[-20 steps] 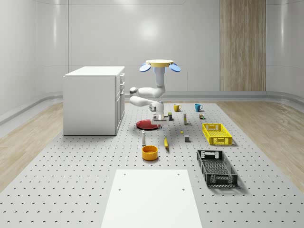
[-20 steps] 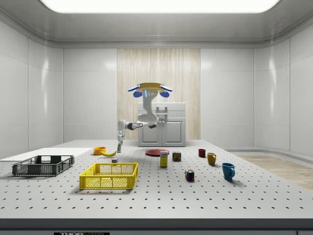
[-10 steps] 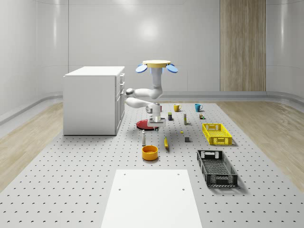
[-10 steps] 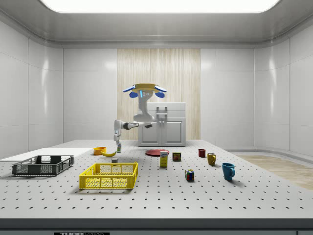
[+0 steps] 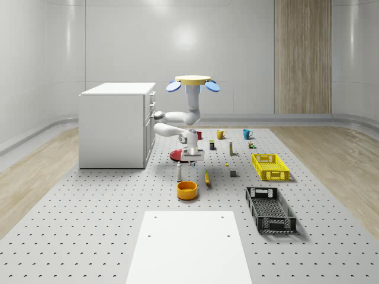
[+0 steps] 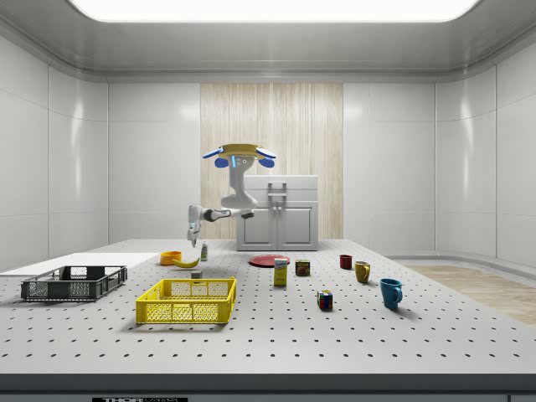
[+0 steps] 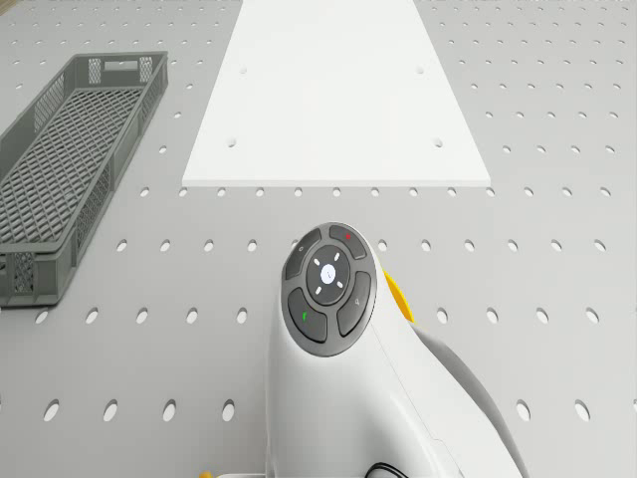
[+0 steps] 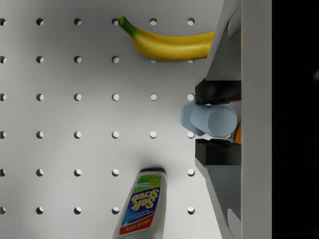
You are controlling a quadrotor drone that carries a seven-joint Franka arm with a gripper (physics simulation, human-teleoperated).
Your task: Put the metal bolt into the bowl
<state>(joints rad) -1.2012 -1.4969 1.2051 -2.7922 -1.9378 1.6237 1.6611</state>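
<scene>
bolt held in the jaws, bowl a short way ahead and below

wrist view, nearest first: the gripper (image 8: pixel 215 122) has its two black pads closed against the metal bolt (image 8: pixel 208 120), one on either side, the gap no wider than the bolt itself. the bolt shows pale blue-grey, hexagonal head and round shank, seen end-on, so its long axis appears to run along the gripper's line of sight, pointing down at the table. a sliver of orange (image 8: pixel 238 134) shows just past the fingers, probably the bowl's rim, though too little shows to be sure. below on the perforated table (image 8: pixel 75 114) lie a banana (image 8: pixel 172 44) and a soft scrub bottle (image 8: pixel 139 205), well apart from each other, the bolt between them and off to one side.

whole-scene view: the gripper (image 5: pixel 193 158) hangs above the table, with the bottle (image 5: pixel 179 172) at its left and the orange bowl (image 5: pixel 186 190) nearer the camera and lower. the gripper is not yet over the bowl; judgement: the carry must travel toward the camera until the bolt is above the rim, then release.

further back, the drone (image 5: pixel 193 82) hovers over the red plate (image 5: pixel 177 155) area, beside the white cabinet (image 5: pixel 116 123).

side view: the gripper (image 6: pixel 193 229) hangs short of the bowl (image 6: pixel 171 258).
</scene>
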